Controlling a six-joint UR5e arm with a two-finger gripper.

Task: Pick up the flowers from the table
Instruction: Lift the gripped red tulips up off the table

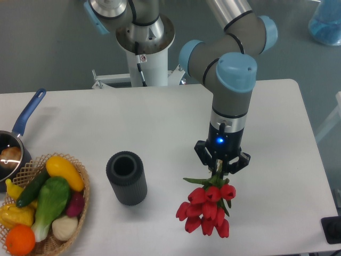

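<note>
- The flowers (208, 209) hang from the gripper, red heads toward the near table (160, 117) edge.
- The gripper (219, 169) has its jaws pinching their green stems.
- The stems are mostly hidden between the jaws.

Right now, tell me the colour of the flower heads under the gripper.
Red, on green stems: the flowers show clearly in the fixed camera view, below the gripper.

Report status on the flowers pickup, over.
Gripper shut on the flowers' stems. The red heads hang clear of the table. Dark ribbed cylinder stands apart to the side, nothing in the way.
</note>
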